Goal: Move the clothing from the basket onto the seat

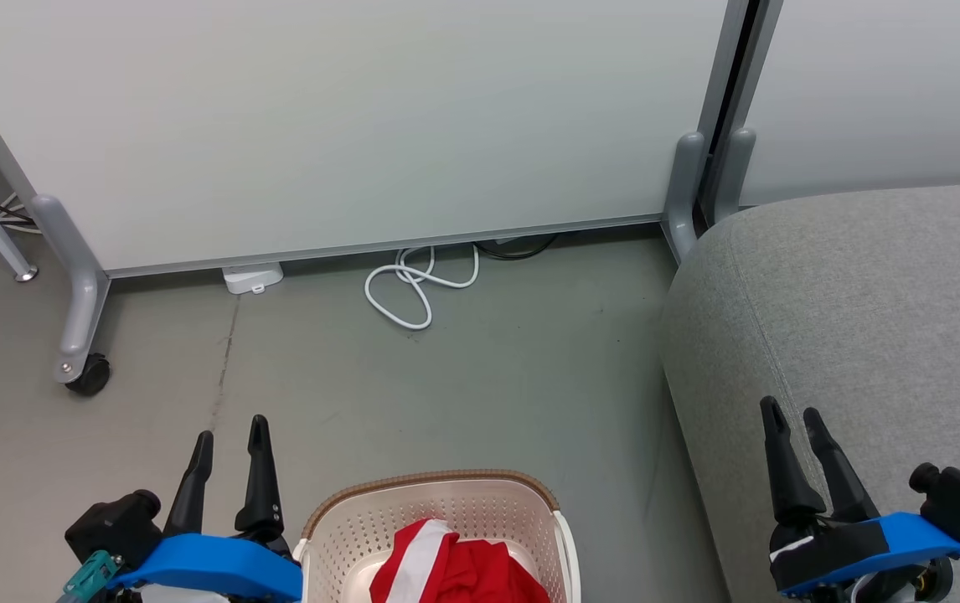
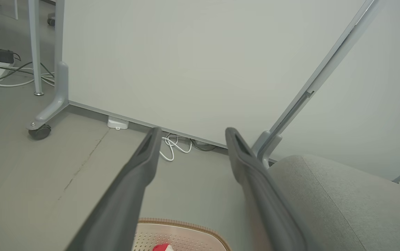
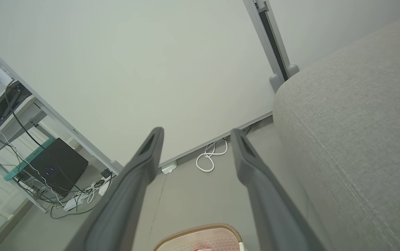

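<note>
The red clothing point(image 1: 456, 565) with white stripes lies bunched inside the cream basket point(image 1: 346, 523), which stands on the floor at the bottom centre of the head view. A sliver of the clothing point(image 2: 161, 248) and the basket rim point(image 2: 186, 223) show in the left wrist view, and the basket rim point(image 3: 200, 230) shows in the right wrist view. The grey seat point(image 1: 857, 335) fills the right side. My left gripper point(image 1: 230, 437) is open, empty, just left of the basket. Over the seat's front part my right gripper point(image 1: 792, 412) is open and empty too.
A white partition panel point(image 1: 346, 126) on grey wheeled feet point(image 1: 82, 352) stands behind. A coiled white cable point(image 1: 417, 289) and a small white box point(image 1: 252, 277) lie on the floor at its base. A desk with a dark box point(image 3: 55, 164) and cables is off to the left.
</note>
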